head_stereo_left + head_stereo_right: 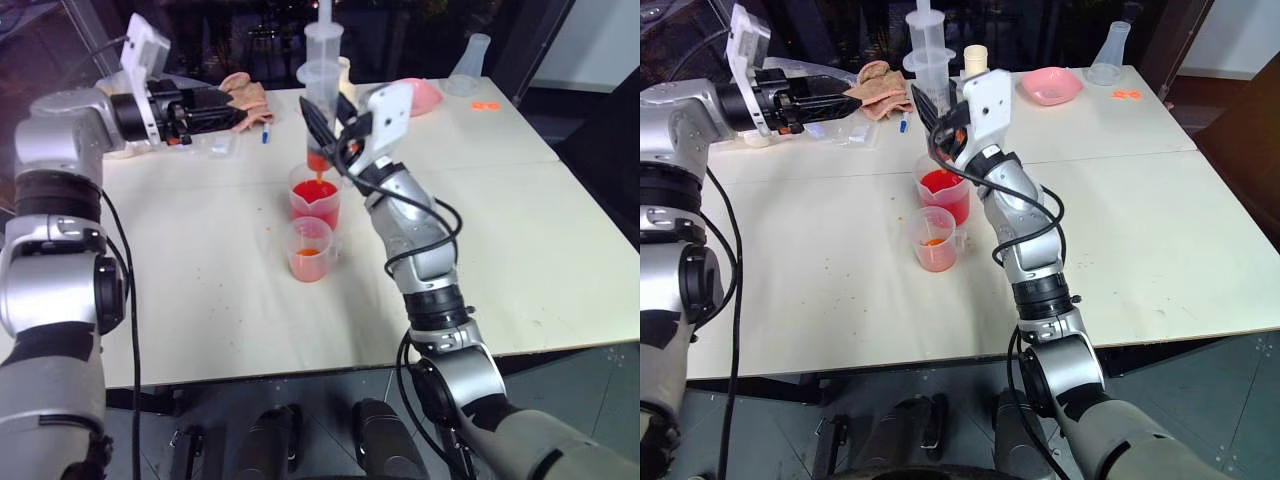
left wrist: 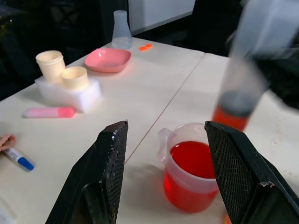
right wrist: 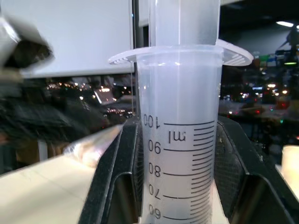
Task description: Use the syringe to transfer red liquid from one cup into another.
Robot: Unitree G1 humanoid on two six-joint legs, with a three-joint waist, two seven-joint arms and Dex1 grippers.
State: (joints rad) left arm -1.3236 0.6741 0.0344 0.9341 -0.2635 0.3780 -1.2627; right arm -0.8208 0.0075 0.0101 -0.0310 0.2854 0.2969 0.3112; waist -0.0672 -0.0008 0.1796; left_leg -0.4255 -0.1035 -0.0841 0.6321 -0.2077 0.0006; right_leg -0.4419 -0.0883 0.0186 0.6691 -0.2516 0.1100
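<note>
My right gripper [image 1: 325, 105] is shut on the barrel of the syringe [image 1: 322, 70], which it holds upright. In the right wrist view the black fingers [image 3: 117, 177] press both sides of the graduated barrel [image 3: 180, 140]. A little red liquid [image 1: 317, 160] fills the syringe's lower end, whose tip hangs over the mouth of the larger cup [image 1: 315, 205]. That cup is about half full of red liquid [image 2: 191, 161]. The smaller cup [image 1: 310, 252] stands just in front with a thin orange-red layer. My left gripper [image 1: 228, 112] is open, off to the left of the syringe and pointing toward it.
At the back of the table are a pink bowl [image 1: 422, 95], a clear flask [image 1: 470, 65], a crumpled tan cloth [image 1: 245, 92] and a blue-capped pen [image 1: 266, 132]. Two cream jars [image 2: 51, 63] stand on a white block, with a pink tube [image 2: 49, 112] beside it.
</note>
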